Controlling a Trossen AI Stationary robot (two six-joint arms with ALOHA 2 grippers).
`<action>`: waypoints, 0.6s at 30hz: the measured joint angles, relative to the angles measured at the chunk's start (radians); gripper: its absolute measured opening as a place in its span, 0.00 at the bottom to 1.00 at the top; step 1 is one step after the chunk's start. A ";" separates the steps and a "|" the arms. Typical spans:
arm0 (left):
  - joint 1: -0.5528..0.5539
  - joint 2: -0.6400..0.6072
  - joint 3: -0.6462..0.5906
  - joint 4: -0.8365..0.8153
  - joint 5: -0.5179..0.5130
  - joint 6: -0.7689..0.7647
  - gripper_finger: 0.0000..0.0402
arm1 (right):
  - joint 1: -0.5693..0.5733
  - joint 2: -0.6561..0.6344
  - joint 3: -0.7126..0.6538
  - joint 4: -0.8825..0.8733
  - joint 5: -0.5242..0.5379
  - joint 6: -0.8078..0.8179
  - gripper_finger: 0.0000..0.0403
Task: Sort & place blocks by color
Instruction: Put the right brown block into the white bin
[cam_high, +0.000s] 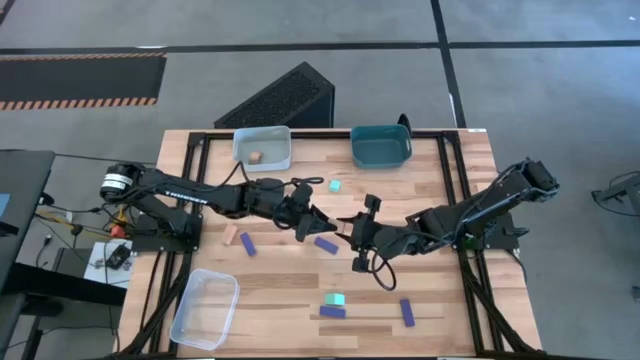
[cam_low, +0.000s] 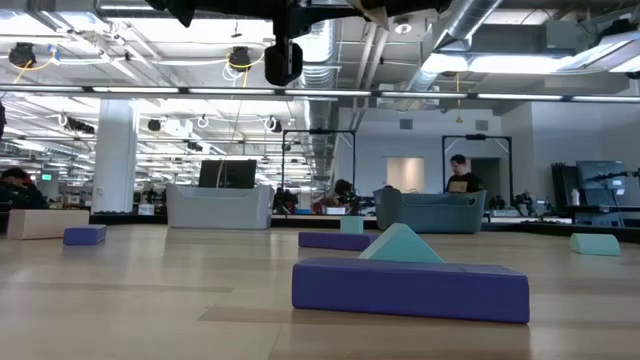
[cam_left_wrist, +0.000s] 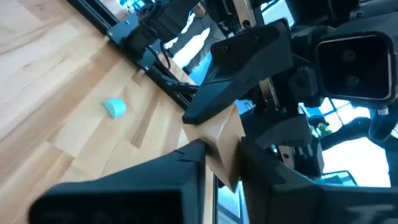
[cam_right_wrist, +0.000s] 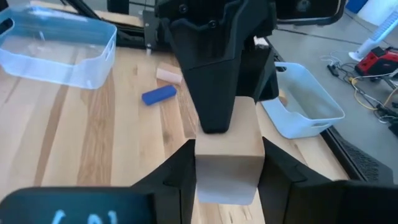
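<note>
Tan wood block (cam_right_wrist: 227, 152) sits btwn black fingers (cam_right_wrist: 214, 74). Dark blue bars (cam_high: 326, 243) & light teal cubes (cam_high: 335, 185) lie on light wood table (cam_high: 290, 290). Bins: one teal (cam_high: 381, 146), one pale grey (cam_high: 263, 147), one clear (cam_high: 205, 308).

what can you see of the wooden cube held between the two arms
The tan wooden cube is plain, smooth and pale, with square edges. It is lifted above the table's middle. The right gripper has its fingers on two opposite sides, and the left gripper is closing at the other end, mid-handover.

Two dark jointed robot arms

Left arm (cam_high: 190, 197): matte black links, silver motor cap, white lettering; right arm (cam_high: 480, 210): black, looping black cable, angular black fingers (cam_right_wrist: 214, 68).
</note>
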 joint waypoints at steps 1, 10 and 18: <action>0.007 0.000 0.000 -0.002 0.011 0.005 0.07 | 0.000 0.000 0.000 -0.006 0.002 0.004 0.37; 0.084 0.006 0.000 0.004 0.071 0.067 0.04 | -0.026 -0.003 0.005 0.027 0.014 0.058 0.50; 0.140 0.005 0.000 0.002 0.109 0.065 0.00 | -0.090 -0.003 0.004 0.071 -0.011 -0.030 0.46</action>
